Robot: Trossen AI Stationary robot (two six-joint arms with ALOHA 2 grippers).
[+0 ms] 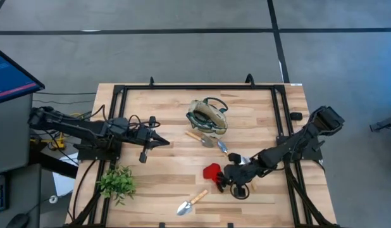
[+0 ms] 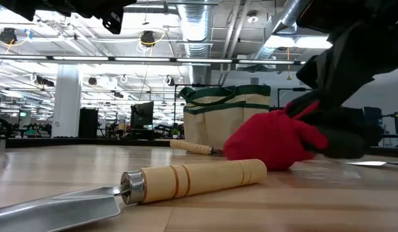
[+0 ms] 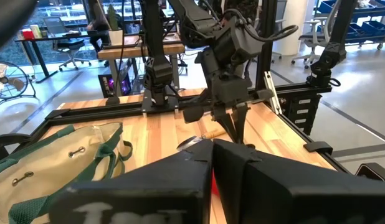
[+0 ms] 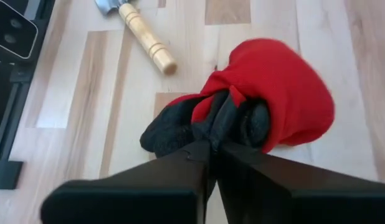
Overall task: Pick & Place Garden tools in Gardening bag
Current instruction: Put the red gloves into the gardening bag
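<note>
A red-and-black soft tool (image 4: 276, 93) lies right of the table's middle; it also shows in the high view (image 1: 212, 170) and the low view (image 2: 273, 138). My right gripper (image 4: 211, 147) is shut on it. One wooden-handled trowel (image 1: 191, 202) lies near the front edge, another (image 1: 203, 139) beside the beige, green-trimmed bag (image 1: 208, 118), which stands on its base at the far middle. My left gripper (image 1: 164, 142) hovers shut and empty left of the bag. A silver-bladed tool (image 1: 239, 190) lies under my right arm. My right gripper pinches the tool's bunched black part (image 4: 225, 119) between its two fingers, at the end nearest the arm. The fingers come slanting down from the table's right side. The red part (image 2: 270, 158) appears to rest on the table.
A leafy green plant (image 1: 117, 182) lies at the near left. A black frame (image 1: 119, 92) runs round the table's edges. A small black object (image 1: 296, 116) sits at the right edge. Bare wood (image 1: 164, 174) lies between the plant and the red tool.
</note>
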